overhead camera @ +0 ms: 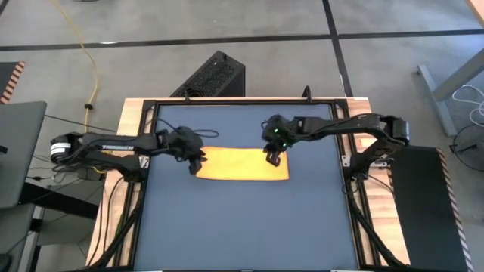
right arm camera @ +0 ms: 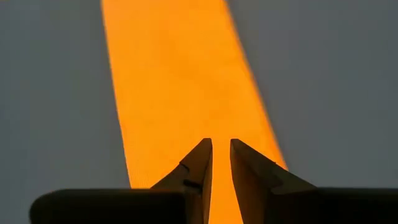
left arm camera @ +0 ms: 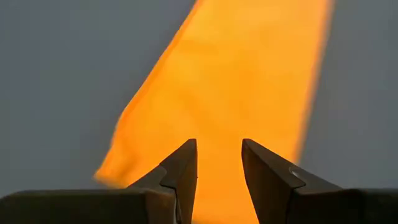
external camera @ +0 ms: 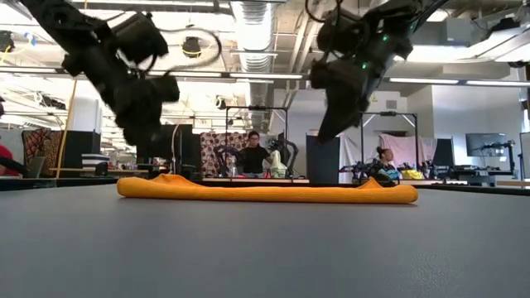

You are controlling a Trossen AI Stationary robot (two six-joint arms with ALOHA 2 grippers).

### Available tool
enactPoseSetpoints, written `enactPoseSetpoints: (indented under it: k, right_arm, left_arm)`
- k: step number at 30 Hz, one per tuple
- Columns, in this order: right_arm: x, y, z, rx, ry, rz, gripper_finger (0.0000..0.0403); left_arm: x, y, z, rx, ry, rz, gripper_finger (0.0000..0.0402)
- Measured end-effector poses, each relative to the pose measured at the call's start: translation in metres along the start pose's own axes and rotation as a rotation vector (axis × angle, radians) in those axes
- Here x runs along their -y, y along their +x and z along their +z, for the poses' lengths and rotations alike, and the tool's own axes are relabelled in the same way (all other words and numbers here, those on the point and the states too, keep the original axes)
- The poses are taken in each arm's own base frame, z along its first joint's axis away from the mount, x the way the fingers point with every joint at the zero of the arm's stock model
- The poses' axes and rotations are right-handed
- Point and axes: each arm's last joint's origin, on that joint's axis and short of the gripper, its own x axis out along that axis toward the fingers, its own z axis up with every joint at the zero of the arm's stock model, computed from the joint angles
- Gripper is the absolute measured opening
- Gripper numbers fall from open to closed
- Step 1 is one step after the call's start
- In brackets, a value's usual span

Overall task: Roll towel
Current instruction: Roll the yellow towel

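The towel (overhead camera: pixel 240 164) lies mid-table as a flat folded strip. The left gripper (overhead camera: pixel 196 162) hangs over its left end, fingers (left arm camera: pixel 180 171) spread with a clear gap, gripping nothing. The right gripper (overhead camera: pixel 273 157) hangs over the right end, fingers (right arm camera: pixel 198 165) slightly parted, empty.

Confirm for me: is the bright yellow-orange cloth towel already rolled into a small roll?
No, the towel lies as a long flat folded strip on the dark mat.
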Motion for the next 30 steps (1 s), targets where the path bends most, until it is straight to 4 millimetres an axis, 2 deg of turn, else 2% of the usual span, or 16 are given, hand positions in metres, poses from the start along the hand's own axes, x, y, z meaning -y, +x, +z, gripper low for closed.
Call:
enactPoseSetpoints:
  k: [3,8,12,18,24,30]
  right_arm:
    - [0.002,0.02,-0.004,-0.042,-0.001,-0.047,0.0067]
    - [0.024,0.048,-0.017,-0.161,0.045,-0.111,0.0042]
    - [0.037,0.056,-0.022,-0.196,0.08,-0.137,0.0025]
    - [0.041,0.066,-0.026,-0.235,0.081,-0.14,0.0024]
    - [0.042,0.072,-0.033,-0.29,0.088,-0.145,0.0029]
    - [0.041,0.066,-0.031,-0.273,0.17,-0.158,0.0022]
  left_arm:
    - [-0.003,0.012,-0.006,-0.038,-0.036,0.092,0.0114]
    - [-0.006,0.026,-0.014,-0.107,-0.071,0.139,0.0114]
    - [-0.009,0.036,-0.018,-0.142,-0.075,0.161,0.0114]
    - [-0.01,0.052,-0.019,-0.113,-0.081,0.178,0.0114]
    - [-0.015,0.048,-0.021,-0.149,-0.081,0.23,0.0114]
    - [-0.022,0.033,-0.024,-0.197,-0.053,0.31,0.0114]
